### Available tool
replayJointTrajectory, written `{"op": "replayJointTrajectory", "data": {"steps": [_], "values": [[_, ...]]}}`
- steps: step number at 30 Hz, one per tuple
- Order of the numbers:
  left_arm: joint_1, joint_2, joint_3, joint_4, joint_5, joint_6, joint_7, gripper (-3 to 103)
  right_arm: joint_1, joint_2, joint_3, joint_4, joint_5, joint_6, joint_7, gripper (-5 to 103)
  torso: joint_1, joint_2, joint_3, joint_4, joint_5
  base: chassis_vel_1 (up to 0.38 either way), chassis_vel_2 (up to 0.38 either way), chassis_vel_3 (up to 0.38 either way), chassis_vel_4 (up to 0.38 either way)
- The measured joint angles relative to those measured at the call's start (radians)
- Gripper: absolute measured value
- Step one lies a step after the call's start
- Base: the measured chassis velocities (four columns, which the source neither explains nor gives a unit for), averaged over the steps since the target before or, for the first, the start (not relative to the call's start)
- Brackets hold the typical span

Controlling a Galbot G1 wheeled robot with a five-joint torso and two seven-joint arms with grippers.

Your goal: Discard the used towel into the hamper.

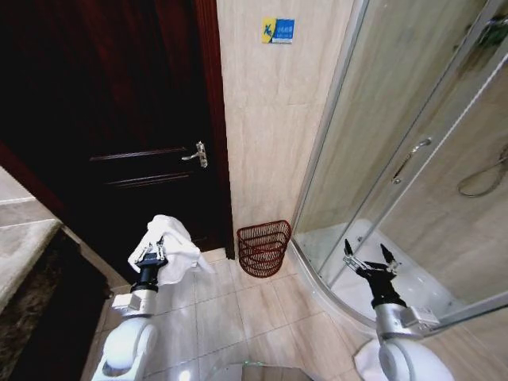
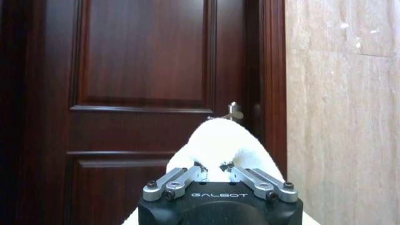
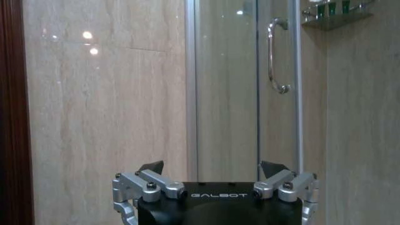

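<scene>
While left gripper point(image 1: 150, 255) jaws clamp towel point(image 1: 176, 246), hamper point(image 1: 263, 248) right, right gripper point(image 1: 371, 259) jaws apart.

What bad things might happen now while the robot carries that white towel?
The left gripper pinches only part of the towel, and loose folds droop beside it, so it might slip to the floor. The hamper is small and off to the gripper's right against the wall, so a drop from here would likely miss. The open right gripper hovers close to the shower glass.

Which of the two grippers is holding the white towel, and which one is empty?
The left gripper is shut on the white towel, in front of the dark door. The right gripper is open and empty, beside the shower glass.
</scene>
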State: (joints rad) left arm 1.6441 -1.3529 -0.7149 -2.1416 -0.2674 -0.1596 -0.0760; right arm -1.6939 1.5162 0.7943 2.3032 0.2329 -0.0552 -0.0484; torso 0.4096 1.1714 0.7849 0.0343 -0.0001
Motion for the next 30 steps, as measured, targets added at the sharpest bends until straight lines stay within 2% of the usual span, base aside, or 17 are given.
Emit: {"op": "replayJointTrajectory", "data": {"steps": [11,30], "values": [[0.0,-0.003,0.003,-0.035,0.013,0.027,0.001,9,0.016,0.01,-0.011,0.023,-0.031,-0.051,0.014,100,-0.026,-0.059,-0.033,0.0,0.0,0.0,0.0,0.0,0.0],[0.014,-0.005,-0.012,-0.034,0.02,-0.005,0.013,9,0.002,0.01,-0.001,0.021,-0.034,-0.011,0.005,100,-0.068,-0.151,-0.083,0.0,0.0001,0.0,0.0,0.0,0.0]]}}
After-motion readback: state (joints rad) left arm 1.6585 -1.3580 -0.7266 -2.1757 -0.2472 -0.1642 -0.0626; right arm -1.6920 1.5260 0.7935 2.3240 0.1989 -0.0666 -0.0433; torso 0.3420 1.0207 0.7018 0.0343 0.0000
